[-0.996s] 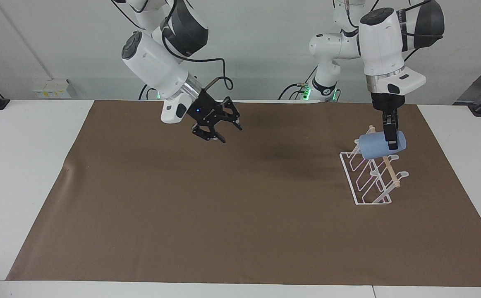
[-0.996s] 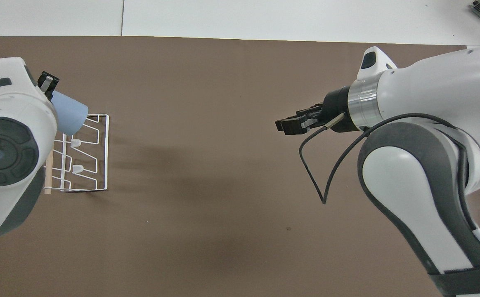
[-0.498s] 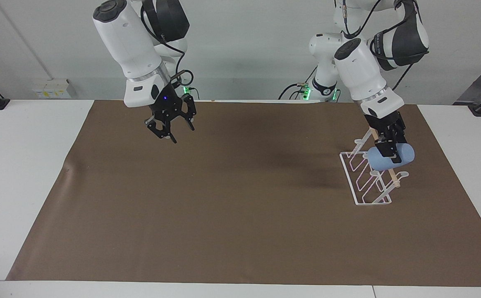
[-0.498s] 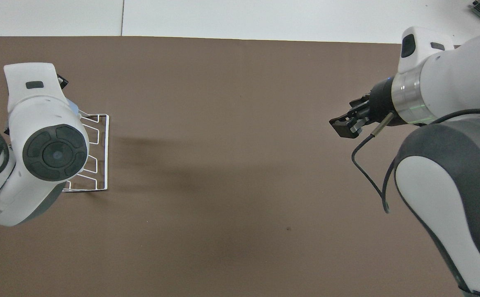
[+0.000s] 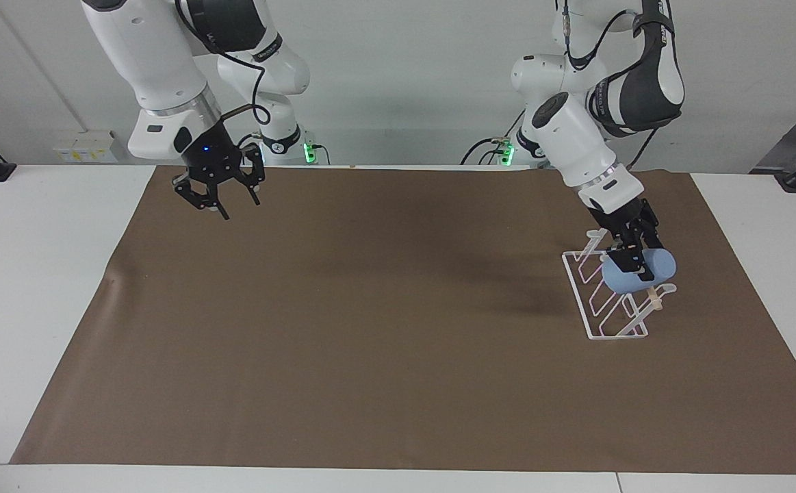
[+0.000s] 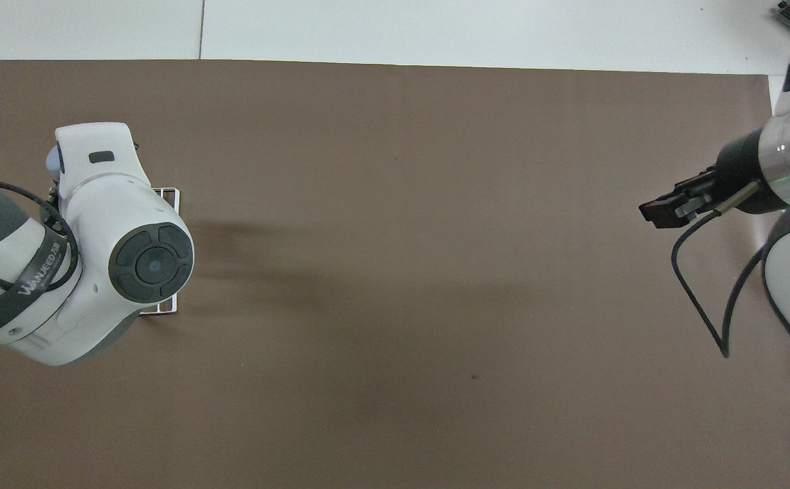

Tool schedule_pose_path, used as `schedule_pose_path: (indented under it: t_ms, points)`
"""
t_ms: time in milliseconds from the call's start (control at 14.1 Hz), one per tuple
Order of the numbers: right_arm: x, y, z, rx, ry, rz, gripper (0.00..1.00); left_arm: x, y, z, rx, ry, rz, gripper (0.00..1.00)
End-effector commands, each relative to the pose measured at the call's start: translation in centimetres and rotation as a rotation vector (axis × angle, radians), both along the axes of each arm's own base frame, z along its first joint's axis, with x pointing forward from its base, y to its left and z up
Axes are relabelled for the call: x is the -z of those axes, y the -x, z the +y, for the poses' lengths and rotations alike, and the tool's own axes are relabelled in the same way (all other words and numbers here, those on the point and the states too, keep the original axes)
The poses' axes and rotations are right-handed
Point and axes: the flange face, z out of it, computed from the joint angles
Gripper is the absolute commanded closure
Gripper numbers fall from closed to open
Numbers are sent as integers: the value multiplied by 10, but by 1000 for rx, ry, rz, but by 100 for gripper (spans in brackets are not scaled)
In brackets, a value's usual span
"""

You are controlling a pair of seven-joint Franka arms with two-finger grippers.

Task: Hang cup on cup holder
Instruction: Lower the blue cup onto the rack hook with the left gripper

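Facing view, items as you will find them:

1. Counter: white, covered for most of its width by a brown mat.

2. Cup holder: white wire rack with slanted loops and a pale wooden rod along its top, standing on the mat toward the left arm's end of the counter. In the overhead view you see only its corners, the rest hidden under the left arm.

3. Cup: small, light blue, lying tilted on its side against the upper part of the cup holder, at the rod. You cannot tell from either view whether a loop has entered its mouth, nor whether anything is inside it. In the overhead view only a sliver of it shows past the arm's wrist.

4. Left gripper: reaching down at a slant over the cup holder, its fingers closed around the cup.

5. Right gripper: in the air over the mat's edge at the right arm's end of the counter, fingers partly open and holding nothing; this arm waits. The overhead view shows it from the side, well apart from the cup holder.
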Motion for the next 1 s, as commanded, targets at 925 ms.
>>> schedule_pose_path:
  t_ms: [925]
  points:
    - [16, 33, 4, 372, 129, 75, 31, 23, 11, -1, 72, -24, -3, 100]
